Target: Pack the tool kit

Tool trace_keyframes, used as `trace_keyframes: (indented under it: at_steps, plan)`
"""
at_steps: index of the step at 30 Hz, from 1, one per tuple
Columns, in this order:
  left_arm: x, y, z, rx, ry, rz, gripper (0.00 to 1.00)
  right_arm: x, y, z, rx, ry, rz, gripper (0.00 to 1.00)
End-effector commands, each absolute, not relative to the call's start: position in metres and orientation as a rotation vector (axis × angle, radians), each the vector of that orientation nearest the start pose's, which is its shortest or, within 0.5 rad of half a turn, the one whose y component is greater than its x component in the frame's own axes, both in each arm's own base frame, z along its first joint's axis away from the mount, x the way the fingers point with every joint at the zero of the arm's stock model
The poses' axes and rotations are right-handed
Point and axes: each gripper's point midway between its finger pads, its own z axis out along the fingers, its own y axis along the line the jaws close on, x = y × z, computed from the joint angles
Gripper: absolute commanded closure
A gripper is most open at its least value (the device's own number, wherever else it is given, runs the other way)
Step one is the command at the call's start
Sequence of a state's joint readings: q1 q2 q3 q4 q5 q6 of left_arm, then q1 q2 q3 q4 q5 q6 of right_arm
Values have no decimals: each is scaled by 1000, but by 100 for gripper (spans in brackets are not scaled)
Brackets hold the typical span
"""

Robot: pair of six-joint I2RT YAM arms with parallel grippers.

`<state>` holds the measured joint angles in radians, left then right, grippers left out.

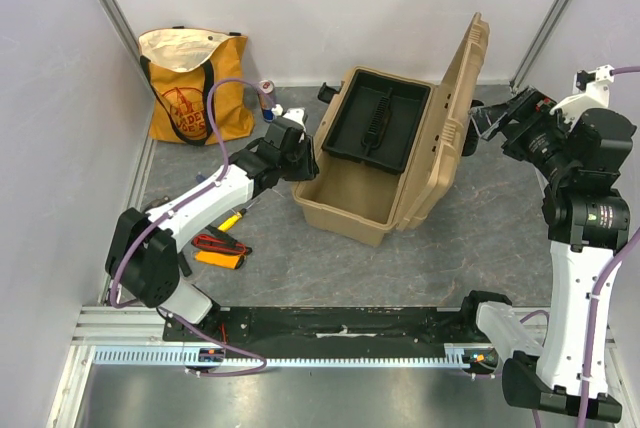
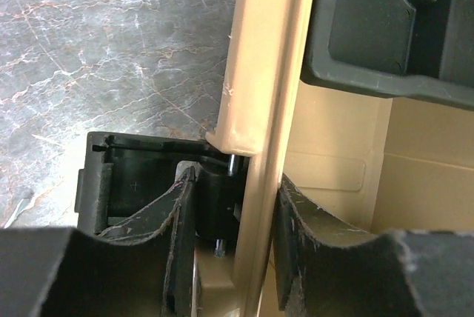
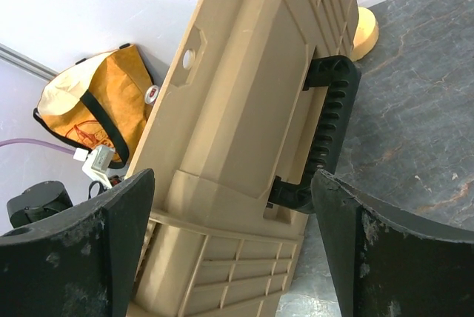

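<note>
The toolbox (image 1: 345,203) stands open at centre frame on the worktop (image 1: 450,258), its lid (image 1: 455,118) raised to the right and its black tray (image 1: 375,123) across the top. The left end effector (image 2: 233,191), partly open, straddles the toolbox's left wall; I cannot tell whether it clamps. The right end effector (image 3: 233,184), spread wide and empty, faces the lid's handle (image 3: 329,132).
</note>
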<state>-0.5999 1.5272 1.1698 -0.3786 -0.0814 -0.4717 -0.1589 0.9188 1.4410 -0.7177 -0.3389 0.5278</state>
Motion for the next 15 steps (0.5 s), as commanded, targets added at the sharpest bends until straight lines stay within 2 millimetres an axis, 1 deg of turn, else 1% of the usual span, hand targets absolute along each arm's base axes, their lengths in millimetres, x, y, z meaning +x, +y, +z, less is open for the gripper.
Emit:
trace_keyframes:
  at_steps: [1,4,7,8,9,11,13,15]
  plan:
    - [365,-204,157,-340,2311,-362,91,271,38,443,323,1684,574,8]
    - [368,-184,155,-470,2291,-328,94,272,39,443,324,1687,579,8]
    - [366,-159,154,-617,2242,-311,97,274,38,441,328,1690,579,8]
    - [366,-148,153,-667,2219,-304,96,275,38,440,330,1694,581,9]
    - [364,-142,154,-695,2202,-304,97,276,38,439,330,1699,582,9]
    - [363,-125,156,-754,2163,-292,97,278,40,438,324,1702,592,9]
    - [360,-120,158,-773,2146,-301,97,279,41,437,321,1706,593,9]
    - [360,-126,159,-755,2150,-341,97,280,42,435,322,1711,599,9]
